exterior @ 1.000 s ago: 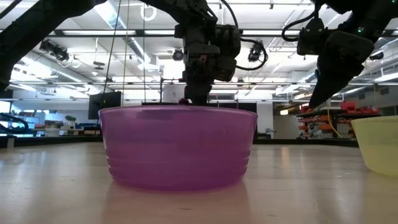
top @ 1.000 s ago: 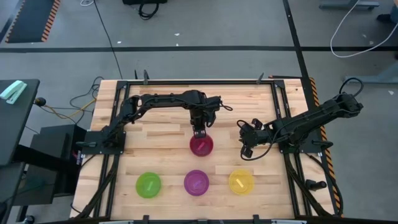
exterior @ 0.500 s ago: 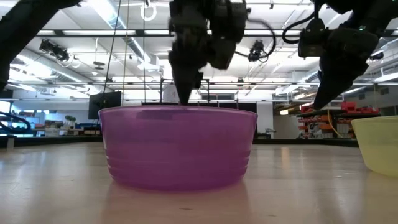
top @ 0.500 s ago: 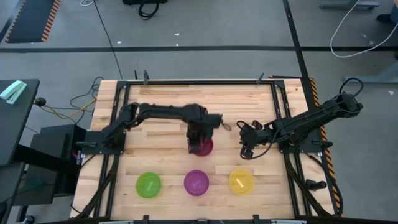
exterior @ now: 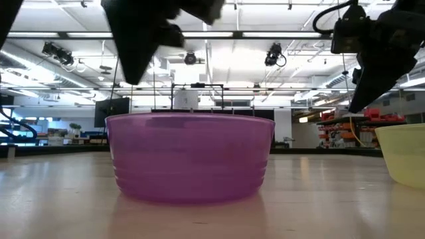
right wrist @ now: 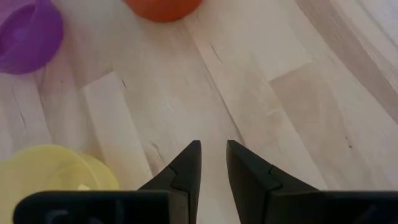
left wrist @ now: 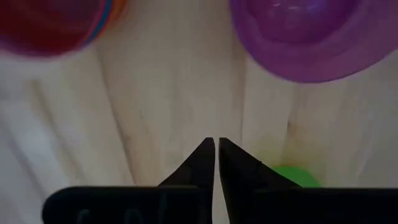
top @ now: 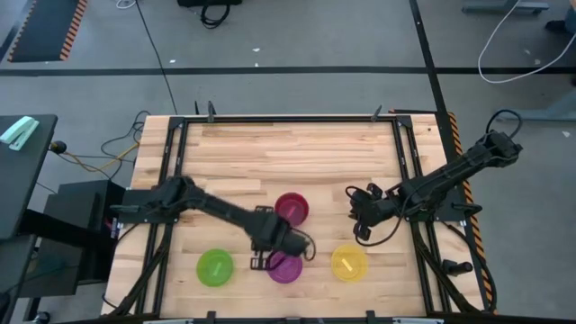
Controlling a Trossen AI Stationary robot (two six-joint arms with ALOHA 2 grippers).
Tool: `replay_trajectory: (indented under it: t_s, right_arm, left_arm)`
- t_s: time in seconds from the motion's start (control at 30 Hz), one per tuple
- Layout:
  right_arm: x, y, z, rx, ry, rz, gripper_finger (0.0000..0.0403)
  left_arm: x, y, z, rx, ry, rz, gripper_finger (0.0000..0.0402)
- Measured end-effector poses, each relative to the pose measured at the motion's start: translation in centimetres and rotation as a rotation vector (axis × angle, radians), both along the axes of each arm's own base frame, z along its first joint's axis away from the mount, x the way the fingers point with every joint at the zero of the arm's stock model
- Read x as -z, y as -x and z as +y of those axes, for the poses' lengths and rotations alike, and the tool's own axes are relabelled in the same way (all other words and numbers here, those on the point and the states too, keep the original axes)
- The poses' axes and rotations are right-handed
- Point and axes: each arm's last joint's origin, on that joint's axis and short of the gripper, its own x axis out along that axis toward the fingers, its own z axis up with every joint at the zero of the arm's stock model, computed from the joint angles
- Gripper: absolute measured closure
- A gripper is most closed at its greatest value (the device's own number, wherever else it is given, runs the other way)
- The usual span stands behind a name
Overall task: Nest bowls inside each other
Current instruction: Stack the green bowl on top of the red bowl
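Note:
Four bowl groups rest on their bases on the wooden table. A pink bowl [top: 291, 209] sits mid-table, and the left wrist view shows orange and blue rims around it [left wrist: 106, 18]. Along the near edge stand a green bowl [top: 215, 267], a purple bowl [top: 285, 266] [exterior: 190, 156] and a yellow bowl [top: 349, 263] [right wrist: 56, 180]. My left gripper [top: 260, 260] [left wrist: 215, 145] is shut and hovers low between the green and purple bowls, touching nothing. My right gripper [top: 361, 232] [right wrist: 212, 148] is narrowly open above bare wood between the pink and yellow bowls.
Black metal rails [top: 407, 162] frame the tabletop on the left and right. Bare wood lies across the far half of the table [top: 288, 153]. The left arm's links [top: 207, 205] stretch low over the table from its left side toward the purple bowl.
My left gripper has swung from above the pink bowl toward the table's near edge and a little left, ending between the green and purple bowls. My right gripper has drifted slightly toward the near edge. The bowls have stayed where they were.

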Motion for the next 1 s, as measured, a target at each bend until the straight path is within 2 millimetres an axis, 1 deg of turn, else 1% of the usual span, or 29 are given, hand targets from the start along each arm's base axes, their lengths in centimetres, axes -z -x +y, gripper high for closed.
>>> replay_trajectory:
  t_s: [0.13, 0.23, 0.33, 0.5, 0.73, 0.83, 0.9, 1.0]
  right_arm:
    - [0.0, 0.2, 0.5, -0.001, -0.008, -0.006, 0.0319]
    - [0.0, 0.3, 0.8, -0.006, 0.007, -0.015, 0.0319]
    - [0.0, 0.4, 0.9, 0.003, 0.007, -0.021, 0.0319]
    - [0.0, 0.4, 0.9, 0.006, 0.01, -0.023, 0.0319]
    - [0.0, 0.4, 0.9, 0.0, 0.014, -0.022, 0.0319]
    - [0.0, 0.4, 0.9, -0.011, 0.021, -0.021, 0.0319]
    - [-0.1, 0.3, 0.9, -0.025, 0.027, -0.022, 0.0319]
    - [-0.1, 0.3, 0.9, -0.052, 0.03, -0.018, 0.0319]
  left_arm:
    - [-0.1, 1.7, -2.8, -0.032, -0.088, 0.003, 0.0368]
    - [-0.1, 2.9, -5.0, -0.036, -0.11, -0.015, 0.0373]
    - [-0.1, 4.0, -6.6, -0.058, -0.142, -0.036, 0.038]
    - [-0.4, 5.8, -8.5, -0.14, -0.204, -0.071, 0.039]
    - [-3.2, 8.9, -10.7, -0.26, -0.209, -0.238, 0.0387]
    - [-4.5, 10.3, -11.3, -0.315, -0.195, -0.309, 0.0385]
    - [-5.1, 11.1, -11.7, -0.365, -0.186, -0.35, 0.0389]
    - [-5.3, 11.7, -12.2, -0.432, -0.174, -0.379, 0.0395]
